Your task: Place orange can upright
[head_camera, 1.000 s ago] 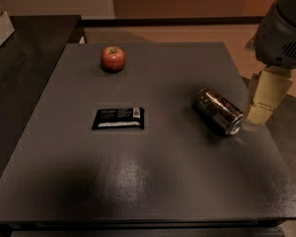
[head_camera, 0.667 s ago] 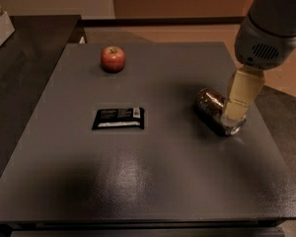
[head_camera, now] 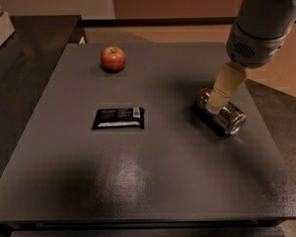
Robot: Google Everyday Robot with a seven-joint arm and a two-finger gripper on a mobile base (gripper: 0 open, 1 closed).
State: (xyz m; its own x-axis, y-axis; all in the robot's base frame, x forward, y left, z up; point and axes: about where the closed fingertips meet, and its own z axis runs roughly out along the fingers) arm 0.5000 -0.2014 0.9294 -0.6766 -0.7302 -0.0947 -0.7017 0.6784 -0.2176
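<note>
The orange can [head_camera: 226,116] lies on its side on the right part of the grey table [head_camera: 153,181], its shiny silver end facing the front right. My gripper [head_camera: 217,101] hangs down from the arm at the upper right and its pale tip is over the middle of the can, touching or just above it. The can is partly hidden behind the gripper.
A red apple [head_camera: 112,59] sits at the back left of the table. A flat black snack wrapper [head_camera: 118,118] lies left of centre. A darker counter [head_camera: 19,58] adjoins the table's left side. The table's right edge is close to the can.
The arm has moved left, from beside the can's right end to over the can's middle. The can, apple and wrapper have not moved.
</note>
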